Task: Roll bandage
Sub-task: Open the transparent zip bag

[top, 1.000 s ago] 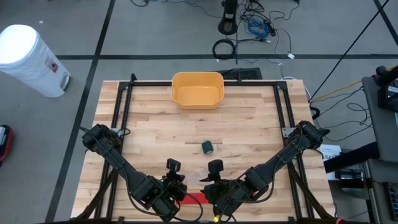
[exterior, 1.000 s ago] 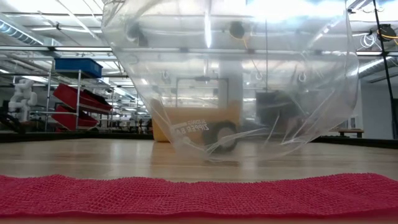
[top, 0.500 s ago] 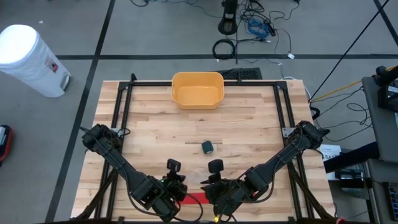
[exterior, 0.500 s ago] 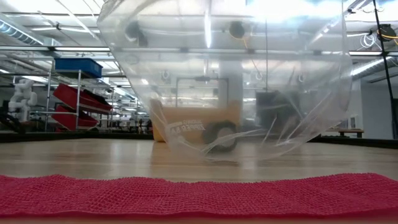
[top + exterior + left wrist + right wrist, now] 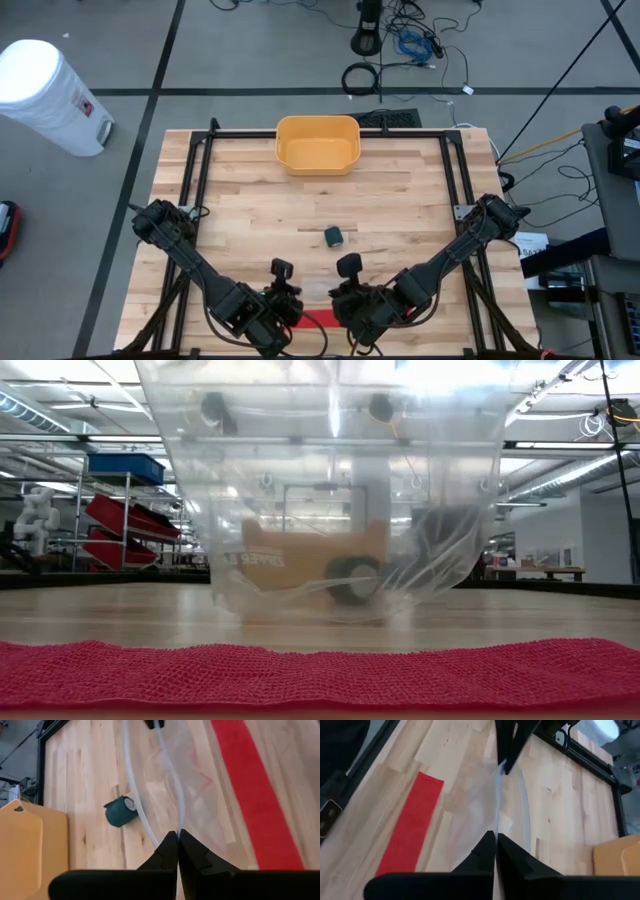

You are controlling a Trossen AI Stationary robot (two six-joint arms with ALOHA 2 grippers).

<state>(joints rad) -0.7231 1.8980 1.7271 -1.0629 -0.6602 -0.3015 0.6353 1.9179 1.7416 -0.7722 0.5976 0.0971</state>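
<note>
Two grippers low in the overhead frame, near the table's (image 5: 240, 215) front edge, both pinched fully shut on a clear plastic bag (image 5: 330, 490). Left gripper (image 5: 177, 840) at lower centre of its wrist view, fingertips pressed together with the bag's rim caught between them; rim curving away toward the top of that frame, where the other arm's dark tips show. Right gripper (image 5: 496, 840) likewise clamped, fingers meeting with no gap, bag edge running up from them toward the upper centre of its wrist view.

Bag held up off the wood between the two claws, filling the upper and middle part of the low view, sagging bottom near or on the tabletop; cannot tell which.

Red bandage (image 5: 322, 320) flat and unrolled on the table at lower centre of the overhead frame, between the two wrists. Seen as a long red strip (image 5: 260, 795) on the right of the left wrist view, at lower left (image 5: 412, 827) of the right wrist view, and as a knitted red band (image 5: 320, 675) across the bottom of the low view. Not touched by either claw.

Small dark green roll (image 5: 333, 235) at centre of the table, well apart from both grippers; also at left centre (image 5: 119, 811) of the left wrist view. Yellow bin (image 5: 318, 144) at upper centre, at the table's far edge.
</note>
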